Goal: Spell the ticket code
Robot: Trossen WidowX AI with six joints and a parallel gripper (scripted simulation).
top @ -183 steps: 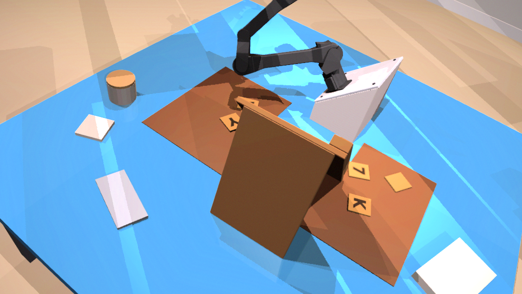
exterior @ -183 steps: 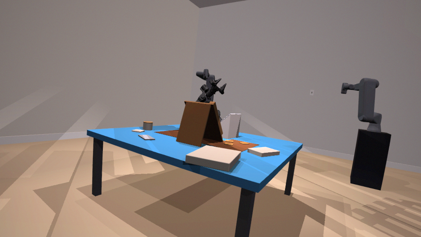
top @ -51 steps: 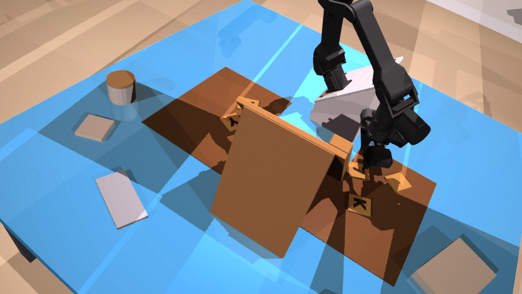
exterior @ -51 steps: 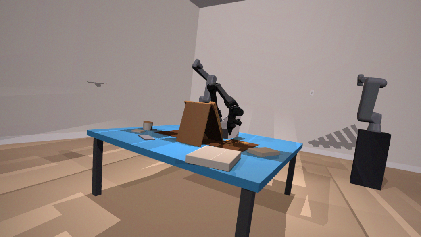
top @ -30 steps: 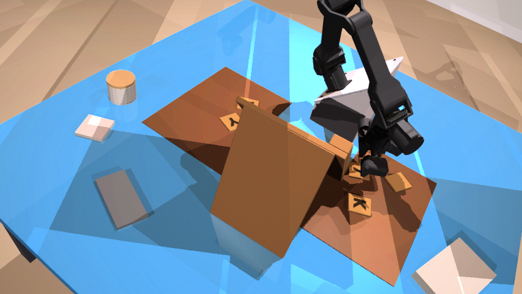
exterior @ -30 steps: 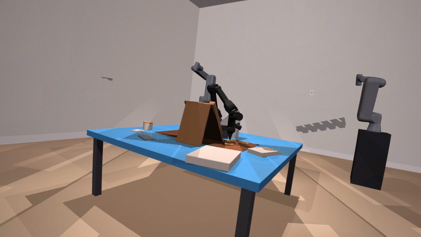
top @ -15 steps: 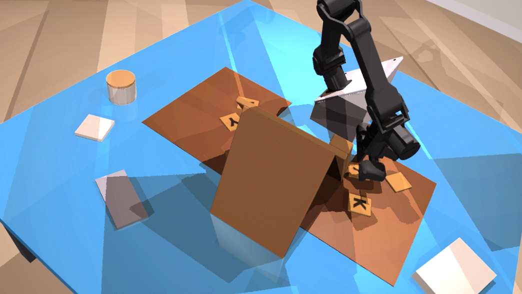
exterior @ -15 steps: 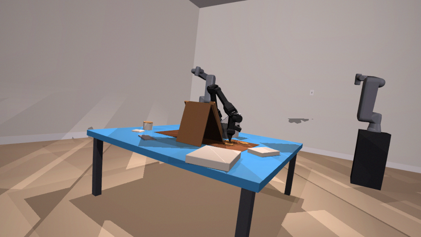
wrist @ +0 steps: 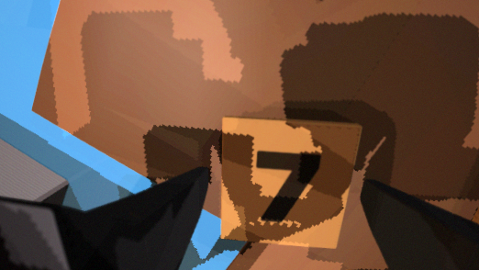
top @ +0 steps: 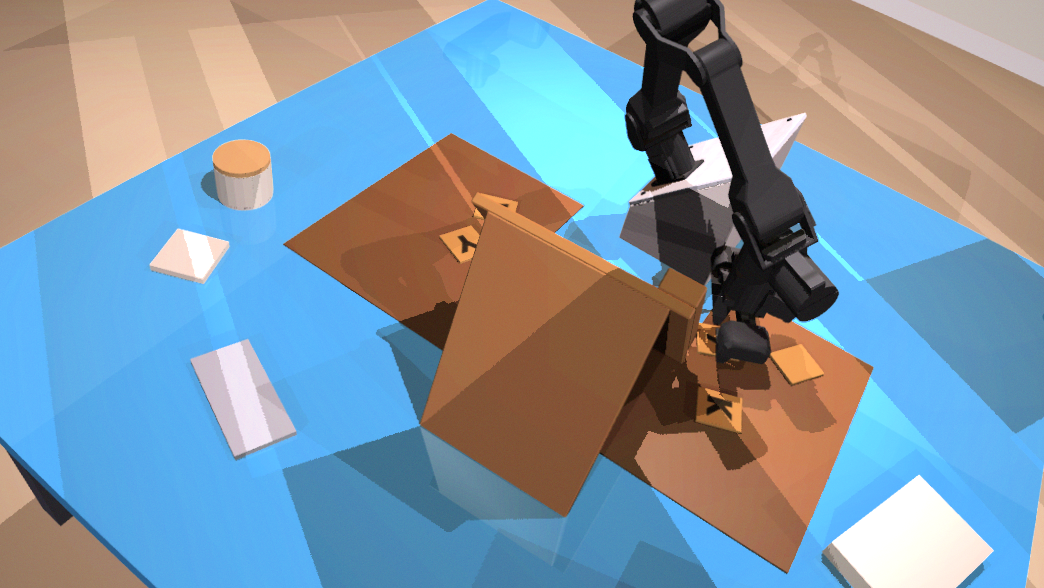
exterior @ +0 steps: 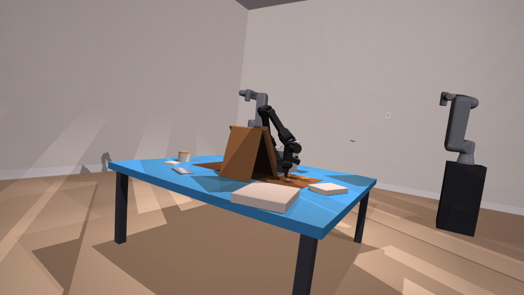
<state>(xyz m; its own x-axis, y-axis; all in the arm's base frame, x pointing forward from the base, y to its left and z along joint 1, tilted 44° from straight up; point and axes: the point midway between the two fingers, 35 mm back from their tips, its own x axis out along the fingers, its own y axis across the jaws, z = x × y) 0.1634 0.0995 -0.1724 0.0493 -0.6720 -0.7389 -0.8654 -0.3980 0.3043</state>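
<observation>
My gripper (top: 724, 352) (exterior: 286, 176) (wrist: 284, 183) is open and empty, pointing down, with its fingertips on either side of the 7 tile (top: 704, 340) (wrist: 280, 140). Whether they touch it cannot be told. The K tile (top: 719, 420) lies on the brown mat (top: 796, 467) nearby, and a tile with no visible letter (top: 796, 364) lies right of the gripper. The Y tile (top: 456, 252) and another partly hidden tile (top: 506, 202) lie past the board's other end. The leaning board (top: 540, 350) (exterior: 236, 153) shows its back; the rail and ticket are hidden.
A lidded jar (top: 243, 178) (exterior: 183, 156), a small pale square (top: 189, 255) and a flat pale slab (top: 243, 398) (exterior: 182, 170) stand or lie left of the board. A white block (top: 913, 533) lies near the mat's right corner. The arm's wedge base (top: 774, 149) is behind the gripper.
</observation>
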